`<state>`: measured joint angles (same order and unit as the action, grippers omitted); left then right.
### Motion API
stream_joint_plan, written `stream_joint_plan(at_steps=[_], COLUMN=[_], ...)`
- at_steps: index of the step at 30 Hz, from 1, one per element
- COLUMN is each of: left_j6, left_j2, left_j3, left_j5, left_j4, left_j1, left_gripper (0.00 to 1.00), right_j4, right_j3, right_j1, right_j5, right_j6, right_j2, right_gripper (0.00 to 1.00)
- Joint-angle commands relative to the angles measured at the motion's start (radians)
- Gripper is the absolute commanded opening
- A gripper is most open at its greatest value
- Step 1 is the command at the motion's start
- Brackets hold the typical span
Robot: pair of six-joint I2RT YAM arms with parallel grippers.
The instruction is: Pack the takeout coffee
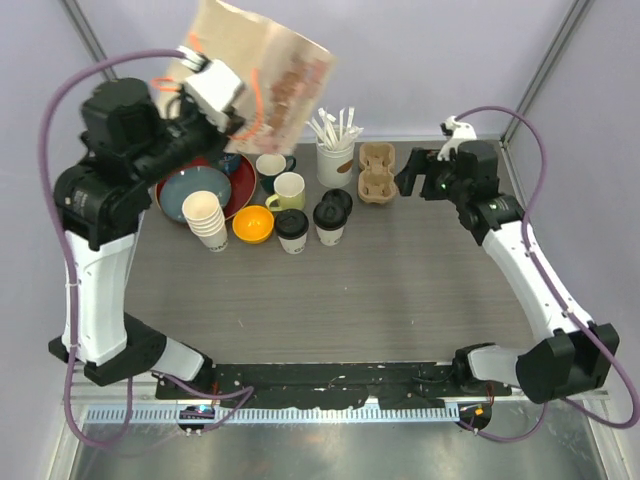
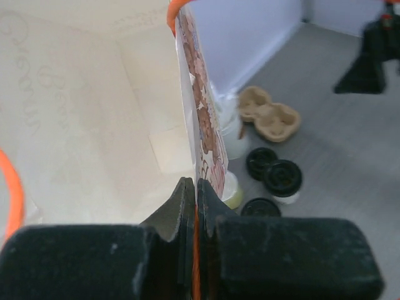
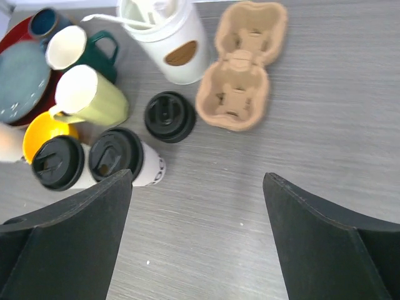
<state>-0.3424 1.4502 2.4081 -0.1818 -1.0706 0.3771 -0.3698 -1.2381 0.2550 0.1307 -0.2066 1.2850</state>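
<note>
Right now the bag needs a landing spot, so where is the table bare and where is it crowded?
Bare: the wide stretch of table between the black-lidded cups and the near edge, plus the patch right of the cup carrier. Crowded: back left, around the plates, mugs and orange bowl.

Lidded paper cups [image 1: 292, 230]: 2. Extra black lid [image 1: 339, 200]: 1, cup beneath unclear. Mugs [image 3: 87, 94]: 3. Bowls [image 1: 252, 224]: 2. Red plate [image 1: 243, 180]: 1. Lidless cup stack [image 1: 207, 220]: 1. Cardboard carrier [image 1: 377, 172]: 1. Stirrer holder [image 1: 336, 162]: 1. Paper bag [image 1: 270, 80]: 1.
</note>
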Motion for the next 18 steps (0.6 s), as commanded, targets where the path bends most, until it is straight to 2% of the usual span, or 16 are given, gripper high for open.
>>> stream_joint_plan(at_steps=[1,2,3,5,7,9,13,18], left_j6=[-0.101,-0.159,-0.185,-0.236,-0.256,-0.273,-0.291,-0.359], left_j2=[0.028,0.053,0.067,0.123,0.166,0.229,0.335,0.452], left_j3=[-0.009,-0.023,-0.027,-0.029,-0.026,-0.027,-0.030,-0.029], left_j5=[0.056,0.070,0.096,0.094,0.058,0.024,-0.051,-0.031], left_j4=[-0.054,-0.066,-0.078,-0.120,-0.146,-0.150,-0.096,0.000], left_j1=[0.318,0.379,0.487,0.571,0.644,0.667,0.684,0.727], left_gripper=[0.00,0.00,0.00,0.00,0.00,0.00,0.00,0.00], right_j4=[0.046,0.045,0.039,0.029,0.026,0.029,0.078,0.109], right_j3=[0.060,0.071,0.084,0.095,0.112,0.129,0.157,0.161], right_j1=[-0.118,-0.176,-0.209,-0.285,-0.403,-0.520,-0.689,-0.737], right_j5=[-0.063,-0.086,-0.107,-0.196,-0.255,-0.330,-0.263,-0.174], right_j6=[-0.073,-0.073,-0.073,-0.079,-0.079,-0.079,-0.128,-0.143], right_j2=[-0.130,-0.147,-0.163,-0.211,-0.243,-0.274,-0.268,-0.234], right_gripper=[0.93,0.94,0.95,1.00,1.00,1.00,1.00,1.00])
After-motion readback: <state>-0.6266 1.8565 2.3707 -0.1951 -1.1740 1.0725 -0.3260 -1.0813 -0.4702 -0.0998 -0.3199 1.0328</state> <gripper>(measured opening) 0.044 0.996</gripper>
